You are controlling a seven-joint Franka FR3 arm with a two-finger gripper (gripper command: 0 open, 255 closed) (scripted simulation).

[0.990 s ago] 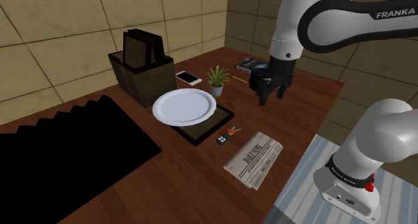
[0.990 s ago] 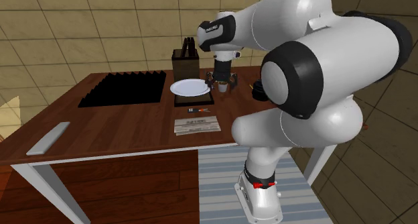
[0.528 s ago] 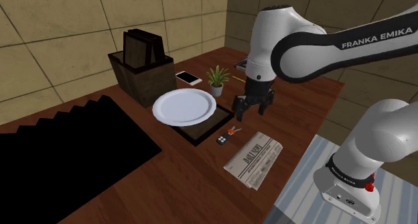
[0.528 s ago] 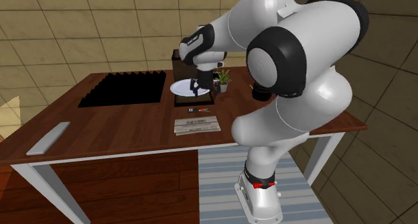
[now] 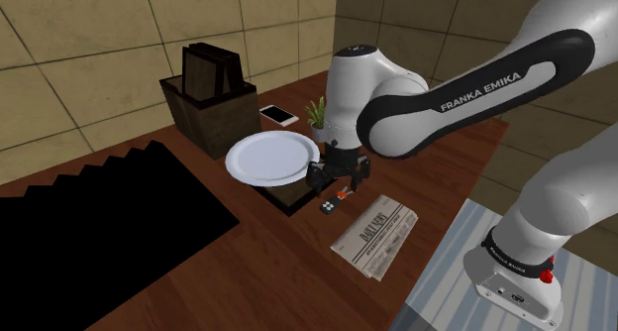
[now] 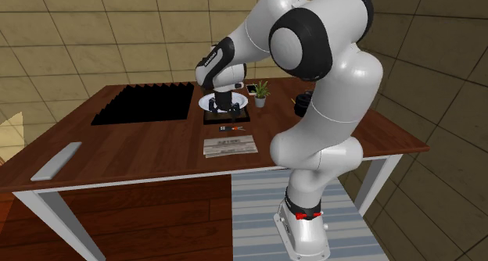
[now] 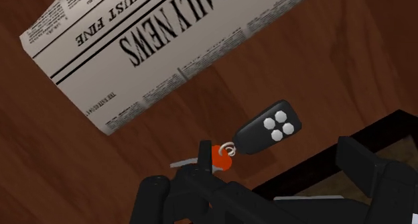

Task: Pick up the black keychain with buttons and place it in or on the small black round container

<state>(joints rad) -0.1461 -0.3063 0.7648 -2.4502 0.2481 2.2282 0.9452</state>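
Carrying everything on a brown wood table (image 5: pixel 272 265), a black stepped-edge area (image 5: pixel 99 230) sitting toward the shoulder view's left. Lying directly on the wood: folded newspaper (image 5: pixel 376 235), dark square tray (image 5: pixel 294 194), black button keychain (image 5: pixel 332 204) between the two, white phone (image 5: pixel 278 114), small potted plant (image 6: pixel 260 91), dark box (image 5: pixel 208 121). Resting well apart, near the second exterior view's left table end: flat grey bar (image 6: pixel 56 160).

just beyond the claw (image 5: pixel 337 179), the arm covers the pot of the plant (image 5: pixel 316 109); a few leaves stick out. in the second exterior view the small black round container (image 6: pixel 302 103), well apart from the claw, is partly hidden behind the arm, and the keychain (image 6: pixel 226 129) near the claw is too small to show buttons. the newspaper (image 7: pixel 154 48) past the claw is cut off by the wrist view's edge.
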